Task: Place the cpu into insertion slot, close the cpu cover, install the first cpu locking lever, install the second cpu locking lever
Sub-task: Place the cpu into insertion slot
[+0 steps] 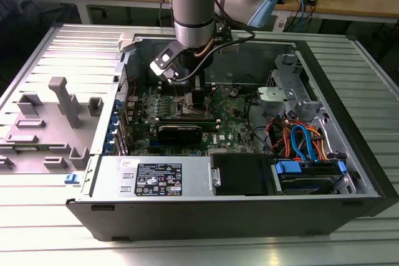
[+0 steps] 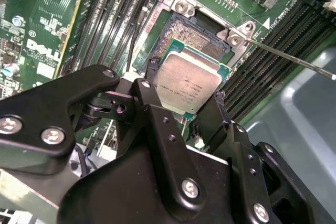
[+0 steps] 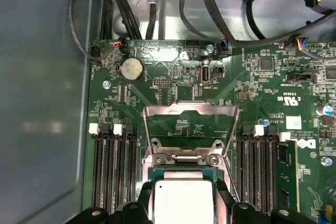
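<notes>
Cpu [image 2: 191, 80] is pinched by two opposite edges between the closed fingers of the gripper [image 2: 184, 95], just over the insertion slot [image 2: 195, 34]. The cpu cover [image 3: 189, 109] stands tilted up beyond it. Done well, I judge, this means keeping it level, with its edges parallel to the slot's sides. Its metal top faces up, and being square it has no long axis.

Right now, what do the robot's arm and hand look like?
The arm is a fat silver-grey tube with light blue caps at its joints, and a black cable loops by its wrist. The hand is black, built of chunky angular links dotted with shiny silver screws.
</notes>
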Available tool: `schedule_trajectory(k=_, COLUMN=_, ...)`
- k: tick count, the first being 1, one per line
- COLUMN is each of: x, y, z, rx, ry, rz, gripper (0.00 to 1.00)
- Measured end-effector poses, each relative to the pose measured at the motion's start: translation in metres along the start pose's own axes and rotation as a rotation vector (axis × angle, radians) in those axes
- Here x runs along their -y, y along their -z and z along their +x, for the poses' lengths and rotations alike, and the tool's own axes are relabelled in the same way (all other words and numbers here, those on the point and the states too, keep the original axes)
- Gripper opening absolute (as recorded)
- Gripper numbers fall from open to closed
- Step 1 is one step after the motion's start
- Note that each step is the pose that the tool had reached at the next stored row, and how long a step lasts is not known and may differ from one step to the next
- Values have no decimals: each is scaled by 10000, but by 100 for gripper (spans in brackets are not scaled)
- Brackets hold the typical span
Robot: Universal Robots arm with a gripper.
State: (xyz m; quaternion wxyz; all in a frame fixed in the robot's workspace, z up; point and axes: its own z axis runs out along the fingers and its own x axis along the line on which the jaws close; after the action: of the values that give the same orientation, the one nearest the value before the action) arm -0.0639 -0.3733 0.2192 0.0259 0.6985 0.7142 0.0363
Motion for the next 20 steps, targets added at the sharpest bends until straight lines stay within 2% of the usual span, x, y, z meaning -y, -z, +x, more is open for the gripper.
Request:
schedule_trajectory(k=11, x=18, y=-114, z=-14, rx=3, ry=-14, rz=1, gripper=54)
schedule_trajectory(k=16, x=18, y=-124, z=-27, rx=1, ry=-22, rz=19, gripper=54)
schedule_trajectory(k=18, x=19, y=-127, z=-30, rx=2, ry=-23, rz=63, gripper=54)
schedule_trajectory(k=20, x=20, y=-132, z=-31, rx=0, ry=-27, rz=156, gripper=54)
